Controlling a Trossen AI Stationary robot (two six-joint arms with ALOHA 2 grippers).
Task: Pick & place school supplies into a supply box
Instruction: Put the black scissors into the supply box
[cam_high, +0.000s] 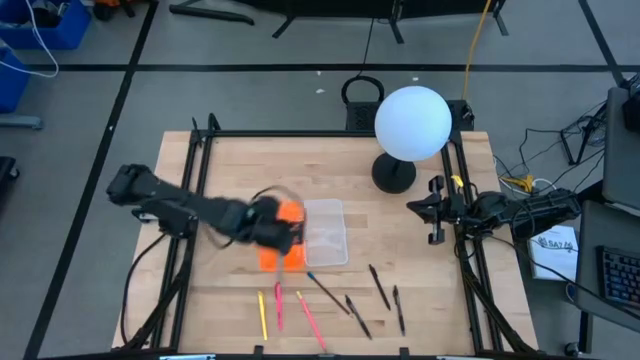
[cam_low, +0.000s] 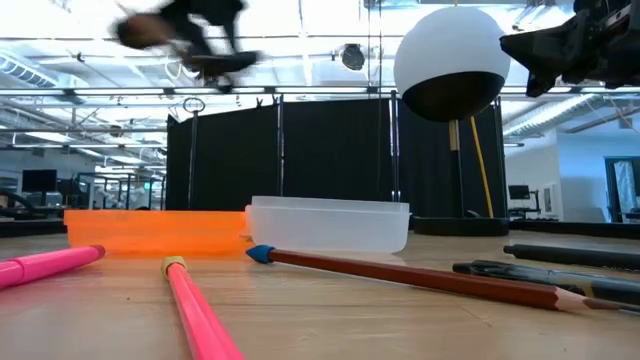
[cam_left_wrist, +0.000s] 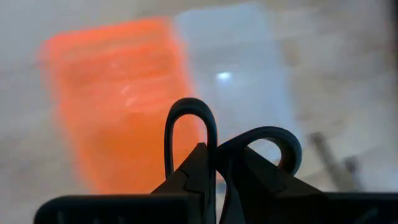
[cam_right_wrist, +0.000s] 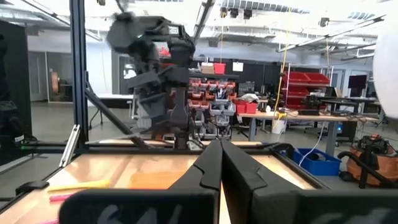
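Observation:
My left gripper (cam_high: 278, 226) hangs blurred above the orange perforated panel (cam_high: 282, 252) and is shut on the black-handled scissors (cam_left_wrist: 217, 140). The clear supply box (cam_high: 326, 232) lies right of the panel, flat on the wooden table. Near the table's front edge lie a yellow pen (cam_high: 262, 314), two pink ones (cam_high: 279, 306), a brown pencil with a blue end (cam_high: 328, 293) and several dark pens (cam_high: 379, 286). My right gripper (cam_high: 432, 212) waits shut at the table's right edge, off the wood. My left gripper pinches the scissors between its two fingers, just below the two black handle loops (cam_left_wrist: 189, 121), which stand out past the fingertips. The fingers hide the blades. The gripper slants downward, and the scissors are lifted clear above the orange panel and the box.
A white globe lamp (cam_high: 412, 122) on a black foot stands at the table's far right. A black metal frame (cam_high: 200, 150) runs round the tabletop. Bare wood shows left of the panel and between the box and the lamp.

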